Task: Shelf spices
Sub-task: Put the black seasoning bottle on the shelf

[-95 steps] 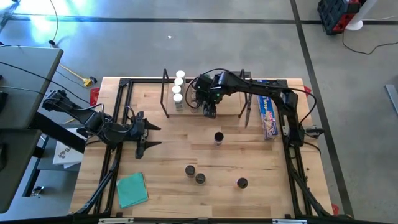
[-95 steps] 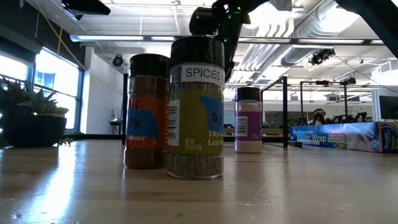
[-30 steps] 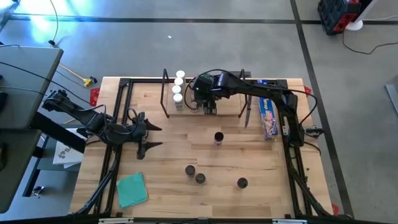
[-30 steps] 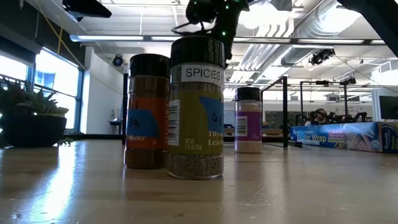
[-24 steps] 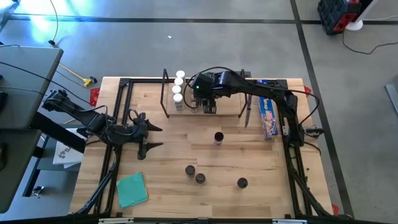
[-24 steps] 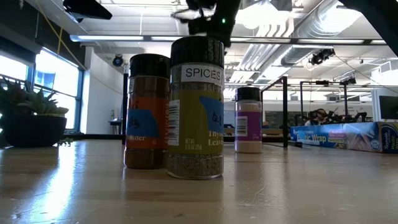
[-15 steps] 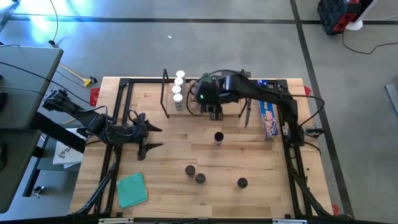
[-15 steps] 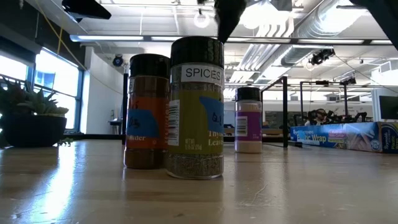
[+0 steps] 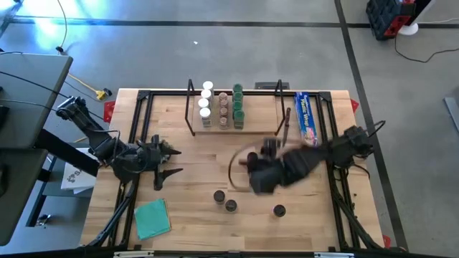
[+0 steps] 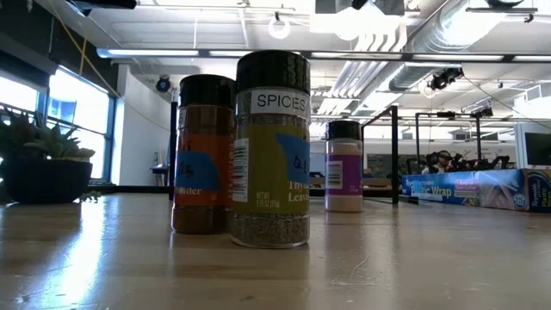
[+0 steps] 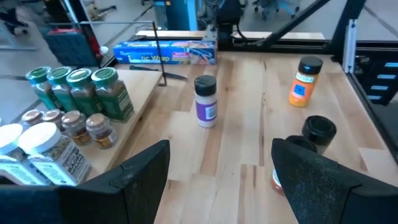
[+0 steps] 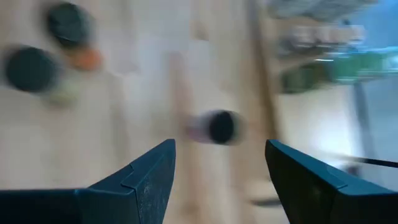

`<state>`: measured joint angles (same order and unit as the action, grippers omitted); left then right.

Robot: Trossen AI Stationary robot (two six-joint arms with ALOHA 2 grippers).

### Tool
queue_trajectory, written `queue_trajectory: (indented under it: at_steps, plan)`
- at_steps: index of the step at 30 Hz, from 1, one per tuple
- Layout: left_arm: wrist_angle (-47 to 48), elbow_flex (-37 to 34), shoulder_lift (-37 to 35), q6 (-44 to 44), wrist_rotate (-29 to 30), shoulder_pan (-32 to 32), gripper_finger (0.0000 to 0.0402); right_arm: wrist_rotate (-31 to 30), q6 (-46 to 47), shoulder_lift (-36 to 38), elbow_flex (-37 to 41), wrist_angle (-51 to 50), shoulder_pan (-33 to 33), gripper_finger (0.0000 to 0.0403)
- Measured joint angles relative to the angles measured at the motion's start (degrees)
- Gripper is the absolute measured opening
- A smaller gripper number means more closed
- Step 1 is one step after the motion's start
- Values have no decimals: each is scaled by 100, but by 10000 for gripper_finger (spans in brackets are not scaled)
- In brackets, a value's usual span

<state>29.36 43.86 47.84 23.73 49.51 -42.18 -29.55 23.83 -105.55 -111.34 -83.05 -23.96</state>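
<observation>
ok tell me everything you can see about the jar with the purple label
The purple-label jar is a small clear cylinder with a black round lid, holding pale powder. It stands upright on the wooden table, alone near the middle, in front of the shelf. The right gripper, open and empty, hovers right by it; nothing grips it.

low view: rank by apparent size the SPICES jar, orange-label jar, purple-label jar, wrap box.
1. SPICES jar, nearest the camera, so inflated.
2. Orange-label jar, just behind it.
3/4. Purple-label jar and blue wrap box: unsure, both far back, box long but low and cropped.
</observation>
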Motion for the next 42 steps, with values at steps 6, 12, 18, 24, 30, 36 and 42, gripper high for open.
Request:
queue_trajectory:
  at_steps: [6,12,18,24,30,36,42]
  plan:
    - [8,0,354,431,782,-355,278,-116,693,22,1394,1873,-772,243]
    - [-6,0,584,728,773,-479,278,-985,568,109,2228,2242,-511,234]
    - [33,0,587,839,803,-504,278,-496,-513,492,2717,2836,215,232]
    - [76,0,594,863,821,-502,278,719,-1102,804,3388,3633,959,232]
    - [113,0,594,864,789,-511,278,1019,-1141,827,3786,4149,1376,232]
    - [114,0,594,862,777,-513,278,1087,-1149,808,3846,4153,1478,232]
    - [118,0,594,863,771,-513,278,1092,-1086,791,3846,4132,1622,232]
